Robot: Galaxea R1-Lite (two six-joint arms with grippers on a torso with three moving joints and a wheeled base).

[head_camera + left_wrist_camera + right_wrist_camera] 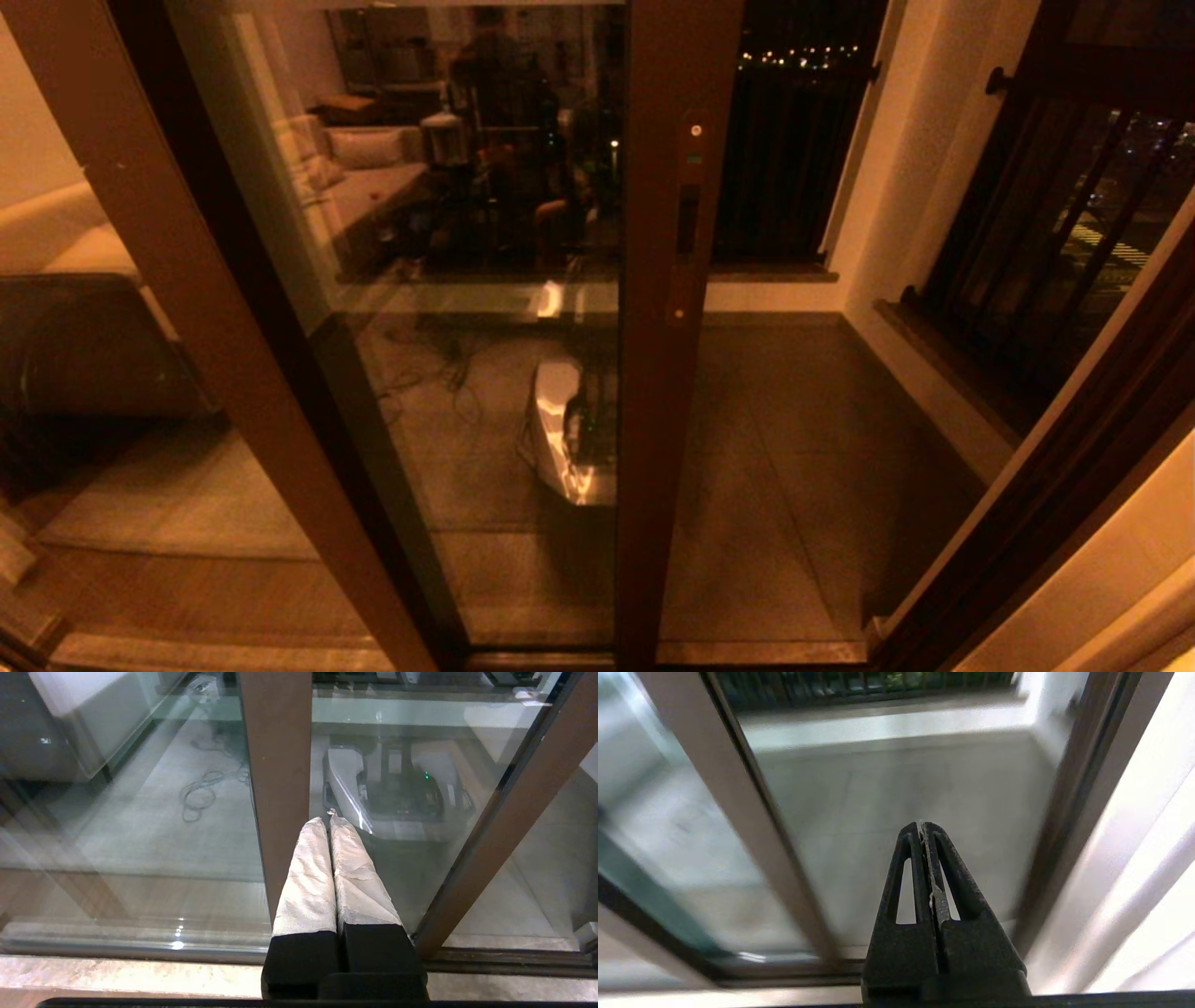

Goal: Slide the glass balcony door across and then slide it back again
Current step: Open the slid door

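Before the glass balcony door (485, 308), the left gripper (330, 820) is pressed closed, empty, its fingers (308, 882) cloth-wrapped. The right gripper (923, 828), ribbed black plastic, is closed too, holding nothing.

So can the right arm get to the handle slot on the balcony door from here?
Probably yes. The right gripper, shut, faces the open doorway, nothing blocks the handle slot on the glass balcony door, though it sits well above.

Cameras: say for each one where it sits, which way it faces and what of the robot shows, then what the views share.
Head view: on the head, looking forward and down at the glass balcony door and balcony floor; no arm shows.
Left wrist view: behind the shut left gripper, facing the door's lower glass.
Right wrist view: behind the shut right gripper, facing the open gap.
All three share the door's brown stile.
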